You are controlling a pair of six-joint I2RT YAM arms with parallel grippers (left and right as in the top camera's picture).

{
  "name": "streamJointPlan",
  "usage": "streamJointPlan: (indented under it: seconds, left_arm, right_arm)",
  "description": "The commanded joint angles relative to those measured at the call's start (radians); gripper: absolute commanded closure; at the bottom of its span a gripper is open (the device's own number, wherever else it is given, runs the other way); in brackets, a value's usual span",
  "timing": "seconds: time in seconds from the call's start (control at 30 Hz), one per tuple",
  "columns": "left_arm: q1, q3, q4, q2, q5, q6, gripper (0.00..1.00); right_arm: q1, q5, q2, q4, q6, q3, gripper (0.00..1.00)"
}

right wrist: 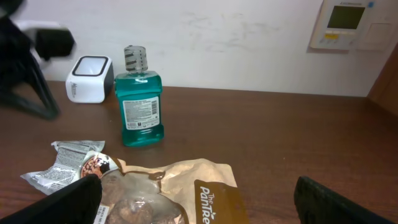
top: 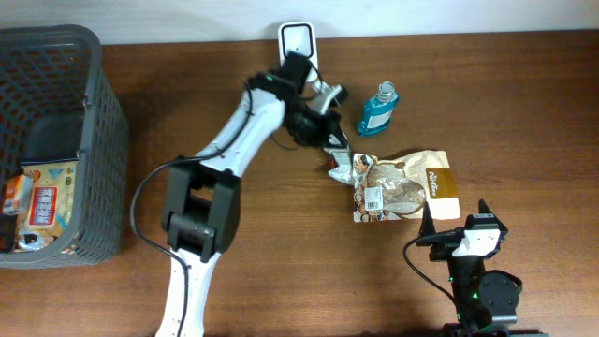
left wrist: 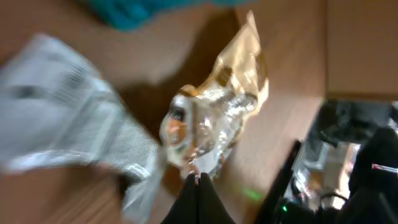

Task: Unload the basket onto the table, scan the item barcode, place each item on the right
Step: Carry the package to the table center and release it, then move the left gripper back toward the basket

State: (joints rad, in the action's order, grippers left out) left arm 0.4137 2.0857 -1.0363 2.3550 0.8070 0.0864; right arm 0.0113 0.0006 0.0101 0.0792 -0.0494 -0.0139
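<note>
A white barcode scanner [top: 298,39] [right wrist: 90,79] stands at the table's far edge. In front of it are a teal mouthwash bottle [top: 378,110] [right wrist: 140,102], a small silver snack packet [top: 343,167] [right wrist: 69,163] and a brown pouch [top: 407,185] [right wrist: 186,186] with a white barcode label [top: 374,196]. My left gripper [top: 332,139] [left wrist: 198,179] is shut just beyond the silver packet's upper corner. Its tips meet at crinkled foil in the blurred wrist view, and I cannot tell if any foil is pinched. My right gripper [top: 459,219] [right wrist: 199,211] stands open near the pouch's right end.
A dark grey mesh basket [top: 94,112] holding several packaged goods stands at the left edge of the table. A wall rises right behind the scanner, with a thermostat panel [right wrist: 348,23] on it.
</note>
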Motion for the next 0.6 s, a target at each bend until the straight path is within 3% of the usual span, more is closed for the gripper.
streamJointPlan:
  seconds: [0.0,0.27,0.3,0.37,0.43,0.5,0.57]
  left_arm:
    - [-0.063,0.196,-0.149,-0.056,-0.266,-0.023,1.00]
    - [-0.123,0.602,-0.459,-0.192,-0.802,-0.027,1.00]
    - [-0.133,0.631,-0.470,-0.209,-0.852,-0.027,0.95]
    - [-0.167,0.673,-0.476,-0.252,-0.977,-0.027,0.64]
    - [-0.204,0.677,-0.476,-0.286,-1.060,-0.027,0.47]
    - [-0.263,0.677,-0.476,-0.313,-1.189,-0.027,0.23]
    - [-0.321,0.677,-0.470,-0.316,-1.317,-0.027,0.18]
  right_arm:
    - [-0.006,0.008,-0.007,0.003,0.001,0.008,0.02]
    - [-0.006,0.008,-0.006,0.003,0.001,0.008,0.02]
    - [-0.006,0.008,-0.007,0.003,0.001,0.008,0.02]
    - [-0.006,0.008,-0.006,0.003,0.001,0.008,0.02]
    - [-0.006,0.008,-0.006,0.003,0.001,0.008,0.02]
    - [-0.006,0.008,-0.006,0.003,0.001,0.008,0.02]
    - [-0.006,0.008,-0.007,0.003,0.001,0.008,0.02]
